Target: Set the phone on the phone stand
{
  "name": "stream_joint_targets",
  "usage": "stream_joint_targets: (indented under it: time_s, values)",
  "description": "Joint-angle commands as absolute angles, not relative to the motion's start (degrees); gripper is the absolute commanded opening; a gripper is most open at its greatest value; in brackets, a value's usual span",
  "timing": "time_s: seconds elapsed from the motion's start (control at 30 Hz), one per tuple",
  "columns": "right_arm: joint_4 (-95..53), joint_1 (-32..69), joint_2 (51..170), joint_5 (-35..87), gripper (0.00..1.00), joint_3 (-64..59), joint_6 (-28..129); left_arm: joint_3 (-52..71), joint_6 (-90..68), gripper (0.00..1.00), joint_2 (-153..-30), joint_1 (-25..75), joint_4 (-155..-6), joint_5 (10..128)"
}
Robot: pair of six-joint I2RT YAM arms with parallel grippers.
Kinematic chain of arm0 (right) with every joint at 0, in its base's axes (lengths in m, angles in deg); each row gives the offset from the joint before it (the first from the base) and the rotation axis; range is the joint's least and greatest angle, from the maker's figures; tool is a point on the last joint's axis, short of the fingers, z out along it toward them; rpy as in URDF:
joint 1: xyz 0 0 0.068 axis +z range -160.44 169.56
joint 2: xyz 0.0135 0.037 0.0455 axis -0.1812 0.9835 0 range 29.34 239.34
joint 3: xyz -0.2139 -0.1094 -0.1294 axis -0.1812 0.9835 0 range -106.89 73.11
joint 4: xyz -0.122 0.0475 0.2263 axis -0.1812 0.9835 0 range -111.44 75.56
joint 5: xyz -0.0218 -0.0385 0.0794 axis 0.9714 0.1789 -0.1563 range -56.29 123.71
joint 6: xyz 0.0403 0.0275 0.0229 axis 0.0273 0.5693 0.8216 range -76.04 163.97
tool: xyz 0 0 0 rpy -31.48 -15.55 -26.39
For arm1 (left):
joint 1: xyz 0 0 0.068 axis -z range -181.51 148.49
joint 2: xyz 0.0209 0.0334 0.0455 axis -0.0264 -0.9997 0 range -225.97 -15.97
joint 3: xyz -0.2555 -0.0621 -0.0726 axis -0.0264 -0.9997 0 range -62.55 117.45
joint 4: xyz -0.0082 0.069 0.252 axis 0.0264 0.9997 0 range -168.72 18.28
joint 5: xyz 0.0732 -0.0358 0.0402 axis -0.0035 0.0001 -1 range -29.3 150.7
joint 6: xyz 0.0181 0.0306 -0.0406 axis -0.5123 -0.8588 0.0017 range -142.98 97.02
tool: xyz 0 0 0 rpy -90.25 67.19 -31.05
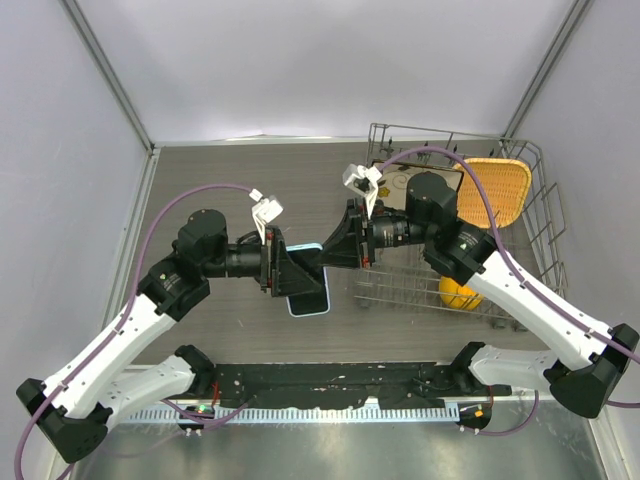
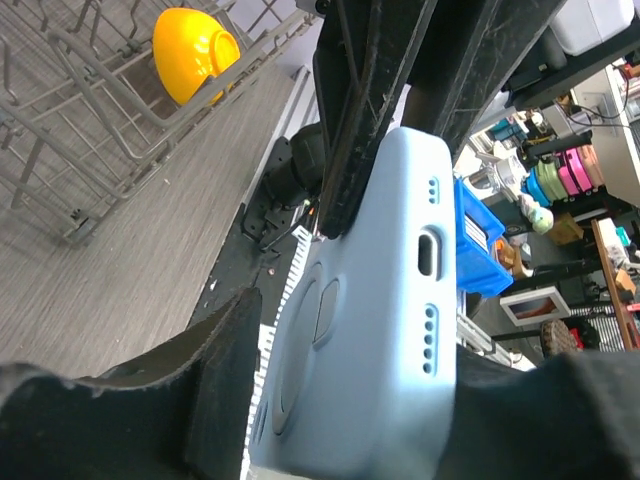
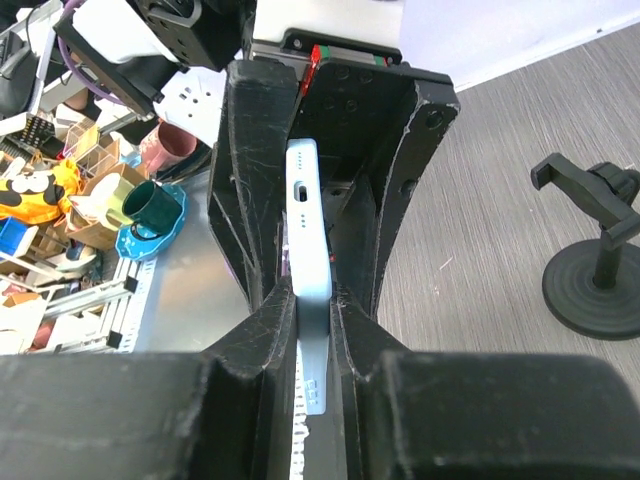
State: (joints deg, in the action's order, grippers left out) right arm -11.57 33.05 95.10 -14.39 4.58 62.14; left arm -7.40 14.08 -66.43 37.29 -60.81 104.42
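Observation:
The phone (image 1: 310, 290), pale blue with a black screen, hangs in the air above the table's middle, between the two grippers. My right gripper (image 3: 313, 300) is shut on the phone's (image 3: 305, 220) thin edge, with both pads pressed against its faces. My left gripper (image 2: 350, 400) stands open around the phone's (image 2: 380, 300) other end; one finger (image 2: 200, 400) is a little apart from its back. In the top view the left gripper (image 1: 285, 270) and the right gripper (image 1: 340, 250) face each other. The black phone stand (image 3: 600, 250) stands upright on the table beyond, empty; the top view does not show it.
A wire dish rack (image 1: 400, 285) fills the right side of the table and holds a yellow bowl (image 1: 458, 293) and an orange woven tray (image 1: 497, 190). The rack (image 2: 90, 100) and the bowl (image 2: 195, 50) also show in the left wrist view.

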Motion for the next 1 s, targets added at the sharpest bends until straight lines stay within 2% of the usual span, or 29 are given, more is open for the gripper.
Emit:
stream_joint_targets:
  time_s: [0.0, 0.2, 0.27, 0.3, 0.33, 0.37, 0.4, 0.43, 0.47, 0.57, 0.67, 0.73, 0.97]
  values:
    - [-19.25, 32.89, 93.42, -16.39, 0.01, 1.92, 64.62, -5.34, 13.14, 0.47, -66.42, 36.98, -63.78, 106.93]
    - [-19.16, 32.89, 93.33, -16.48, 0.01, 2.53, 64.27, -5.16, 12.88, 0.37, -67.04, 36.98, -63.52, 107.80]
    - [-18.63, 32.89, 93.50, -17.35, 0.01, 2.44, 64.00, -5.25, 12.88, 0.28, -66.95, 36.98, -63.61, 108.24]
    - [-17.85, 32.89, 93.68, -17.62, 0.00, 2.10, 63.57, -5.33, 12.79, 0.14, -66.95, 36.98, -63.52, 108.16]
    - [-17.32, 32.89, 94.03, -17.27, 0.01, 1.83, 63.22, -5.25, 12.62, 0.05, -66.77, 36.98, -63.34, 107.46]
    - [-16.62, 32.89, 94.21, -16.75, 0.01, 1.57, 62.87, -4.99, 12.27, 0.00, -66.51, 36.98, -62.56, 105.97]
    - [-15.04, 32.89, 94.29, -15.87, 0.01, 1.22, 62.08, -4.55, 12.09, 0.00, -66.25, 36.98, -60.90, 104.22]
    - [-14.42, 32.89, 94.38, -14.82, 0.07, 1.13, 61.81, -4.46, 11.48, 0.00, -65.29, 36.98, -60.36, 102.64]
    - [-13.72, 32.89, 94.56, -12.63, 0.30, 1.13, 61.81, -4.37, 11.30, 0.00, -64.67, 36.98, -59.83, 99.14]
    - [-13.44, 32.89, 94.91, -10.59, 0.56, 1.91, 63.64, -4.11, 11.38, 0.00, -62.65, 36.98, -59.48, 93.68]
    - [-19.23, 33.50, 93.51, -11.73, 0.64, 5.60, 67.51, -3.75, 11.73, 0.00, -60.89, 36.98, -60.18, 90.67]
    - [-23.61, 34.38, 92.45, -12.17, 0.66, 8.76, 68.66, -3.58, 11.91, 0.00, -60.27, 36.98, -61.05, 88.74]
    - [-26.27, 37.63, 91.75, -10.33, 0.66, 13.60, 69.71, -3.84, 15.86, 0.00, -58.07, 36.98, -65.97, 87.50]
